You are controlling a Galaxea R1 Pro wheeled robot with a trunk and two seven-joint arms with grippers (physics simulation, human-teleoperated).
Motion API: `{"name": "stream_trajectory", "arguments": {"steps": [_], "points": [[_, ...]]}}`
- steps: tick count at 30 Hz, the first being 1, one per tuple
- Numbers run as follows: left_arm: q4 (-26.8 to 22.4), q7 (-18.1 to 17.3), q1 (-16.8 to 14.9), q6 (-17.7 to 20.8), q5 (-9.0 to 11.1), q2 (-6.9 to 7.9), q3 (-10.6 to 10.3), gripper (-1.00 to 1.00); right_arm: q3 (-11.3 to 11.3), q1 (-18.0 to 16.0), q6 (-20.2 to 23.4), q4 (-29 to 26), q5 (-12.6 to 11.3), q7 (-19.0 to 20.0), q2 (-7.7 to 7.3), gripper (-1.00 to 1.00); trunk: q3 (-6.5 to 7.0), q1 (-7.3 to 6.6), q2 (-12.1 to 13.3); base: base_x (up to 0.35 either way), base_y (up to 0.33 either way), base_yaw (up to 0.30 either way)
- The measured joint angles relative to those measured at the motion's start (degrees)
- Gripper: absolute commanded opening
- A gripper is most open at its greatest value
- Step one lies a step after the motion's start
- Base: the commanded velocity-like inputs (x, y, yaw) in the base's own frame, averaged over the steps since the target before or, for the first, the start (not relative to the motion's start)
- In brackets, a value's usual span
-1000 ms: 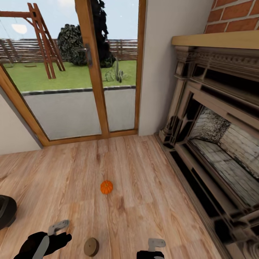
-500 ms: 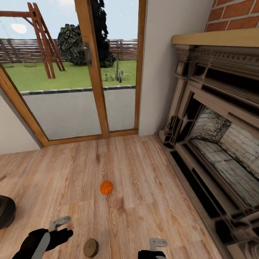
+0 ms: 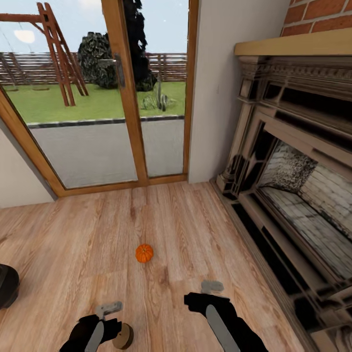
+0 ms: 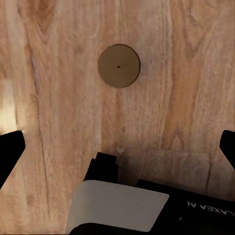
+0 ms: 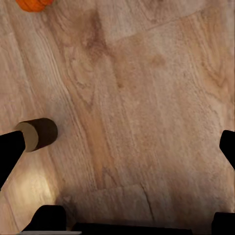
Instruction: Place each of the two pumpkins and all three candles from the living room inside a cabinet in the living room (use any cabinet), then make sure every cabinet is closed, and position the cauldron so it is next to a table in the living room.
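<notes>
The left gripper [image 4: 117, 147] is held wide apart (nothing inside) above the candle [image 4: 119, 65], ready for grabbing.

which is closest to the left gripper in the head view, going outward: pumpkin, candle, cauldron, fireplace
From the left gripper:
1. candle, on the floor right beside it
2. pumpkin, ahead on the floor, slightly to the right
3. cauldron, at the left edge; close to the pumpkin's rank, hard to call
4. fireplace, along the right wall
</notes>
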Motion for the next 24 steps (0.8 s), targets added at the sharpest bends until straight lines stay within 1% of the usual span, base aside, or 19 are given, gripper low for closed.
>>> {"name": "stream_trajectory", "arguments": {"steps": [1,3,5,6,8,12,17,18,24], "points": [[1.4,0.3,-0.5,-0.2,-0.1,-0.13,0.0,1.0,-0.9,0.0,0.8,-0.7,0.0,-1.1,0.03,1.0,-0.18,0.22,-0.4,0.0,0.0,0.0],[4.4,0.6,-1.7,-1.8,-0.2,-0.42,0.0,1.0,-1.8,-0.3,2.0,-1.6,-0.1,-2.9,0.05,1.0,-0.54,0.66,-1.2,0.0,0.0,0.0],[7.6,0.8,-3.1,-3.5,-0.2,-0.61,0.0,1.0,-2.3,-0.4,2.6,-2.4,-0.1,-3.8,0.05,1.0,-0.9,1.1,-2.0,0.0,0.0,0.0],[9.9,0.9,-4.1,-4.2,-0.2,-0.69,0.0,1.0,-2.4,-0.6,2.8,-2.8,-0.1,-4.1,0.04,1.0,-1.08,1.32,-2.4,0.0,0.0,0.0],[12.0,0.9,-5.1,-4.6,-0.3,-0.77,0.0,1.0,-2.5,-0.7,3.4,-3.3,-0.3,-4.3,0.14,1.0,-1.44,1.76,-3.2,0.0,0.0,0.0],[13.5,1.0,-5.9,-4.7,-0.2,-0.77,0.0,1.0,-2.6,-0.8,4.5,-3.6,-0.6,-4.5,0.16,1.0,-2.16,2.64,-4.8,0.0,0.0,0.0],[13.7,1.0,-6.0,-4.6,-0.3,-1.07,0.0,1.0,-2.5,-0.7,4.7,-3.7,-0.7,-4.4,0.21,1.0,-3.05,3.73,-6.8,0.0,0.0,0.0],[13.7,1.0,-6.0,-4.7,-0.3,-1.24,0.0,1.0,-2.5,-0.7,4.8,-3.7,-0.7,-4.4,0.53,1.0,-3.23,3.95,-7.2,0.0,0.0,0.0],[13.7,1.0,-6.0,-6.1,-0.5,-1.28,0.0,1.0,-2.5,-0.7,4.7,-4.0,-0.7,-4.4,0.63,1.0,-4.31,5.27,-9.6,0.0,0.0,0.0]]}}
